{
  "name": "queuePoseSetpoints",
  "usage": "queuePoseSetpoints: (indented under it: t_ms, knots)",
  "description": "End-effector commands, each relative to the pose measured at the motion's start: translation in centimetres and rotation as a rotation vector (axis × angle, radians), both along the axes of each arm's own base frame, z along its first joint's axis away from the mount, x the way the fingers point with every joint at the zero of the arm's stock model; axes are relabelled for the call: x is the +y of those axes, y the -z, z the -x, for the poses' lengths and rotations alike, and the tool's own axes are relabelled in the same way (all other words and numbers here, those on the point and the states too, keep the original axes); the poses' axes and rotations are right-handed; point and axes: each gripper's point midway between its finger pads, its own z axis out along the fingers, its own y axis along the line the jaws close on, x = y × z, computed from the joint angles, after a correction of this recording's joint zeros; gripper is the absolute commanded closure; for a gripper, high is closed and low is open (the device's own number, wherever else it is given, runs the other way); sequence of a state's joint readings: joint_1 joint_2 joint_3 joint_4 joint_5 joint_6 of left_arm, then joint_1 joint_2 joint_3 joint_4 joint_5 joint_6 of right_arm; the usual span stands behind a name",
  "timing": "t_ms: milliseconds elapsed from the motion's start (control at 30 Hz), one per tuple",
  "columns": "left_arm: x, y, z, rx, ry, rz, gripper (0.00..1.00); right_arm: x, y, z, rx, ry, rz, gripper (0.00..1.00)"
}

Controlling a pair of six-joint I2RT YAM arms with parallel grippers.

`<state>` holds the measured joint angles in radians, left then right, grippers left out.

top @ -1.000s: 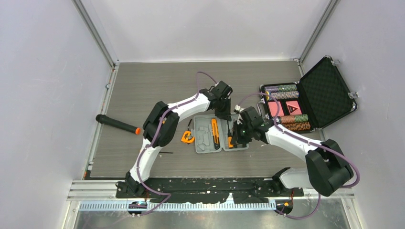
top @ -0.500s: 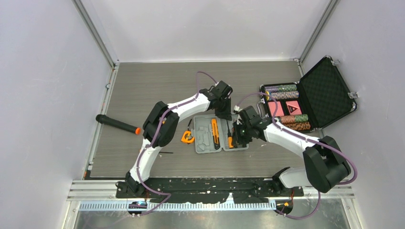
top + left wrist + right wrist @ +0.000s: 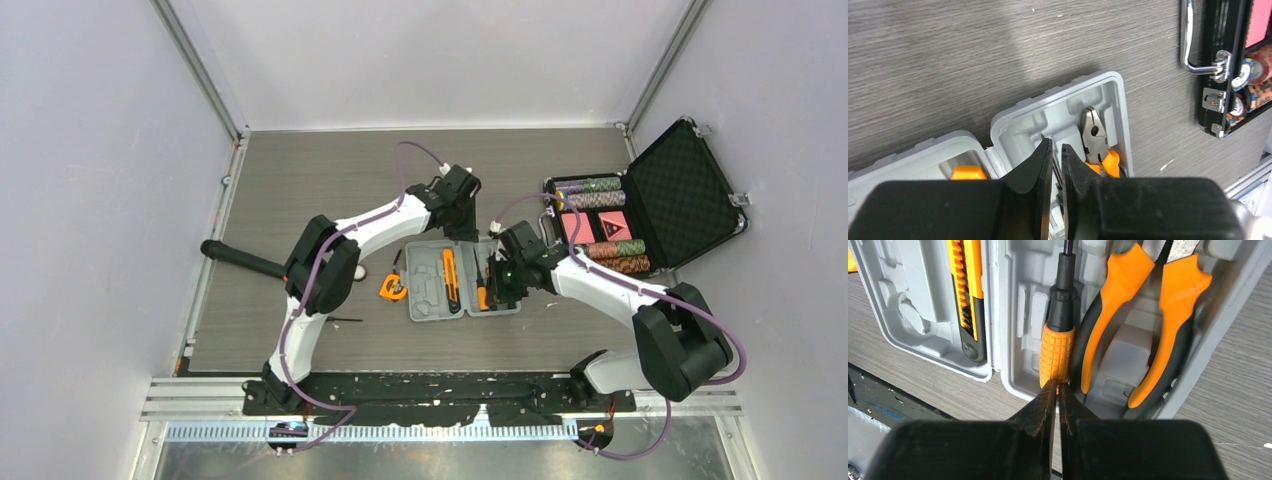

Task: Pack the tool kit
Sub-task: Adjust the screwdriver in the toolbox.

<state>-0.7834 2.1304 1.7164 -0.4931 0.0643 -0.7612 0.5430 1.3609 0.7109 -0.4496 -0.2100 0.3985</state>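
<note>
The grey tool kit (image 3: 428, 300) lies open and flat at the middle of the worktop (image 3: 300, 180), just in front of both arms. I judge the packing to be more than half done. The pliers (image 3: 1108, 305) sit in their slot in the right half and the orange knife (image 3: 965, 290) in the left half. The screwdriver (image 3: 1057, 347) lies in the groove beside the pliers. The right pincer (image 3: 1057, 385), fingers pressed together, touches the butt of its handle. The left pincer (image 3: 1056, 146) hangs over the far end of that half with only a thin slit between its fingers; I cannot tell whether it pinches anything.

Not yet packed are a long black tool (image 3: 240, 260) well off to the left and the tape measure (image 3: 392, 289) just beside the kit. The lid is also unclosed.

The worktop is grey wood-grain, walled by pale panels on three sides. An open black case (image 3: 680, 190) of chips stands at the right.
</note>
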Motion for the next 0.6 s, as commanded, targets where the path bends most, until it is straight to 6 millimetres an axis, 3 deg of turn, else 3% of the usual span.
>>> queuePoseSetpoints:
  t_ms: [0,400,567]
  knots:
    - [-1.1,0.5,-0.4,0.018,0.001,0.025,0.87,-0.1,-0.1,-0.2,-0.002,-0.001,0.022,0.89]
    - [-1.6,2.7,0.5,0.078,0.013,0.012,0.89,0.0,-0.1,-0.3,0.000,0.000,0.018,0.89]
    - [-1.6,4.2,1.2,0.109,0.020,-0.017,1.00,-0.1,0.3,-0.1,0.016,-0.001,0.029,0.91]
